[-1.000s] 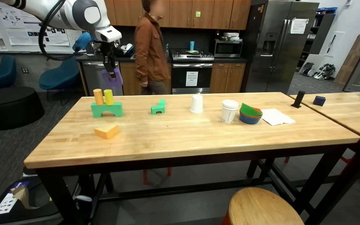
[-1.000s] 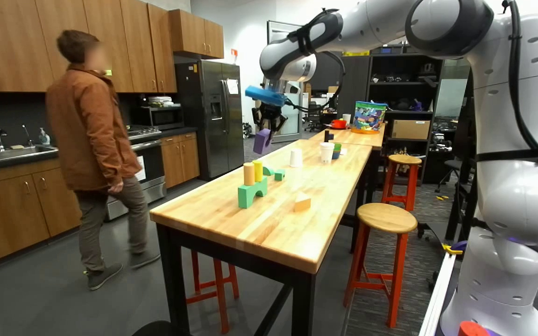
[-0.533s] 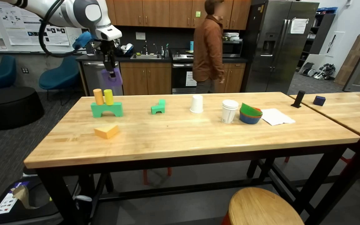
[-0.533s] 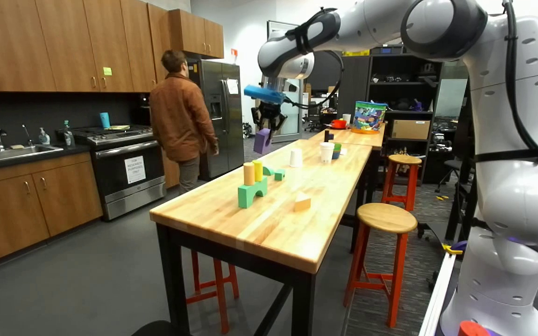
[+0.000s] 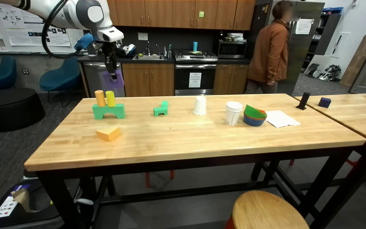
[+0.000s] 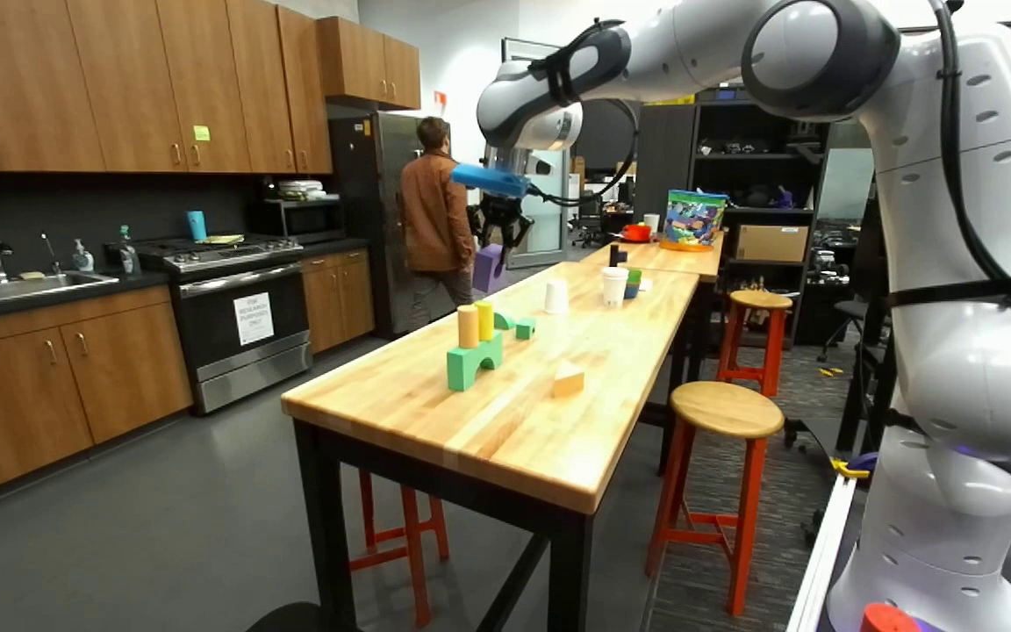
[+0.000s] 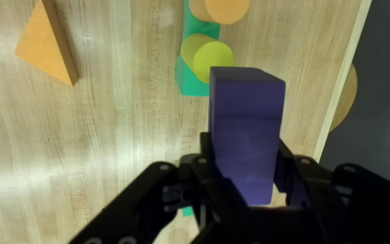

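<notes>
The end effector (image 7: 243,154) was clamped on a purple rectangular toy block (image 7: 245,112), pressing it from both sides, and this block hung in the air above the light wooden table (image 5: 170,140). Thus the grasping and the lifting were, in my judgement, already done. On the table a green arch-shaped block (image 5: 108,109) stood on its two feet, and it carried an orange cylinder (image 5: 100,98) and a yellow cylinder (image 5: 110,99), both upright and side by side. What was not yet done was the setting down: the purple block stood apart from both cylinders and rested on nothing. An orange triangular block (image 5: 108,134) lay separately on the table. Concerning the edges, the wrist view showed one long edge of the table to the right of the purple block, with dark grey floor (image 7: 377,101) and a round wooden stool seat (image 7: 345,96) beyond it, so I would say the margin there was rather narrow. To the opposite side the room was larger, with bare wood between the arch and the triangular block. Along the table, the small green blocks (image 5: 160,110) made the next limit, and farther stood an upside-down white cup (image 5: 199,105).
</notes>
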You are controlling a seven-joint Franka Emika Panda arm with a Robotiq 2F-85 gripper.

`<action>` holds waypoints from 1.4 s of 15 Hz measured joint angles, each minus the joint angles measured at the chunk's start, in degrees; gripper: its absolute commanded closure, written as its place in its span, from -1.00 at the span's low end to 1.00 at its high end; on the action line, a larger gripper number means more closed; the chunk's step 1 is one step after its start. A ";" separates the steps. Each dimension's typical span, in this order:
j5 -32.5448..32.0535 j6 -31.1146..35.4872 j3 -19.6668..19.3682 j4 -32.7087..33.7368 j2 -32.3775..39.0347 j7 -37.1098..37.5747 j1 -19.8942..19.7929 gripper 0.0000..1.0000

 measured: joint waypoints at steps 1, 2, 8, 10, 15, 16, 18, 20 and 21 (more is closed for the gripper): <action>0.00 0.01 0.15 0.13 0.15 0.00 0.10 0.68; 0.00 0.04 0.34 0.24 0.28 0.00 0.17 0.68; -0.24 0.05 0.63 0.95 0.74 0.27 0.97 0.68; -0.92 0.05 0.63 1.46 1.20 0.76 1.15 0.68; -2.91 0.05 0.63 2.74 2.62 2.76 1.57 0.68; -3.09 0.05 0.63 2.94 2.85 3.15 1.67 0.68; -3.19 0.05 0.63 3.45 3.30 4.16 1.85 0.68; -3.20 0.06 0.63 4.16 3.68 5.45 1.98 0.68; -3.20 0.10 0.63 4.70 3.81 6.16 2.02 0.68</action>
